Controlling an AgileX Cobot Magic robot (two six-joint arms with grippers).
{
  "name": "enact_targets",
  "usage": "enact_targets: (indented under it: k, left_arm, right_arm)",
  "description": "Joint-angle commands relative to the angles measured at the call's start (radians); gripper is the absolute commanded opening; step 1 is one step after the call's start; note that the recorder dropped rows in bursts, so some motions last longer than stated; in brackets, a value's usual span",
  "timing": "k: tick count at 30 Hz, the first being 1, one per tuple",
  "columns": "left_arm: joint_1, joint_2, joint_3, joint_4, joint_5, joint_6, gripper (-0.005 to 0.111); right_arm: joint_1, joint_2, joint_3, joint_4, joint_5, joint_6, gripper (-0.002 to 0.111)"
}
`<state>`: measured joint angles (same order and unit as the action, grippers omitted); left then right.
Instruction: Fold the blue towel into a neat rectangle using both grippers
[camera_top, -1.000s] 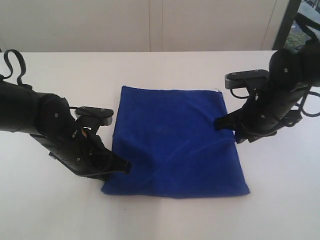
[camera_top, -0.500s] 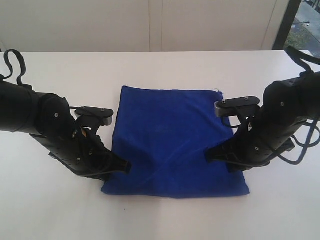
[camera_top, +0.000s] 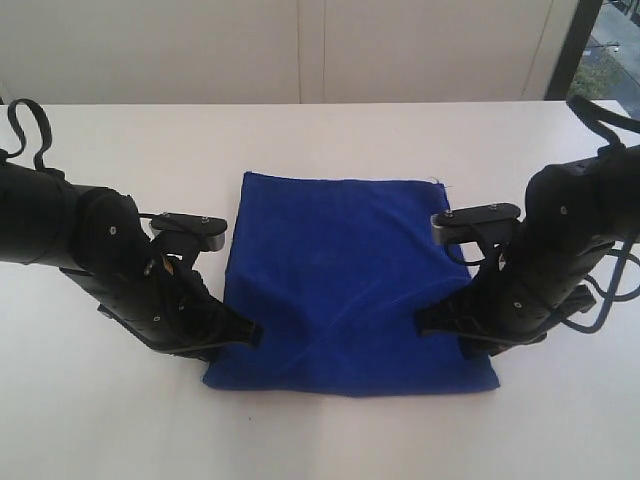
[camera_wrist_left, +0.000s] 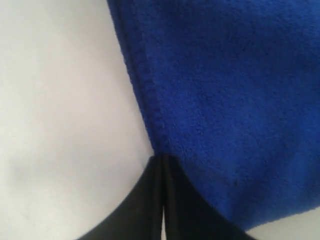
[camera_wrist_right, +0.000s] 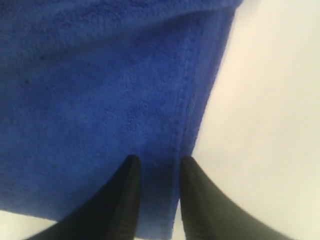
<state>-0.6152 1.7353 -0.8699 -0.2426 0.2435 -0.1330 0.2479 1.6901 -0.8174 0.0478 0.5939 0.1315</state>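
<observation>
1. Blue towel (camera_top: 340, 280): one. It lay flat at the middle of the surface (camera_top: 330, 130), between the two arms.
2. Surface: one, white, with bare margins on every side of the towel.
3. Claws: two, both black, one per arm, each lowered to a side edge of the towel near its nearer end.
4. Left claw (camera_top: 252, 334): jaws pressed together with no gap showing. In the left wrist view the joined tips (camera_wrist_left: 163, 165) met the stitched hem of the towel's left edge. Whether any cloth was pinched between them could not be told.
5. Right claw (camera_top: 425, 322): jaws partly apart. In the right wrist view the two fingers (camera_wrist_right: 127, 195) stood either side of the hem along the towel's right edge, one over the cloth and the other at the hem's outer margin. A strip of towel lay flat in the gap, and no grip on it was evident.
6. Towel orientation: the two side edges ran away from the exterior camera, and the near and far edges ran across the view. The outline read as close to square there, so the long axis could not be fixed with certainty.
7. Towel condition: a shallow wrinkle spread inward from the left claw's contact point, and a raised fold ran across the towel to its right edge, beyond the right claw.
</observation>
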Motion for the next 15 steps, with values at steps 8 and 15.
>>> enact_targets:
  k: [8, 15]
  left_arm:
    - [-0.006, 0.000, -0.003, -0.008, 0.020, 0.006, 0.000]
    - [-0.006, 0.000, -0.003, -0.008, 0.020, 0.011, 0.000]
  right_arm:
    - [0.002, -0.001, 0.004, 0.003, 0.037, 0.003, 0.004]
    - [0.002, -0.021, 0.004, 0.004, 0.026, 0.001, 0.000]
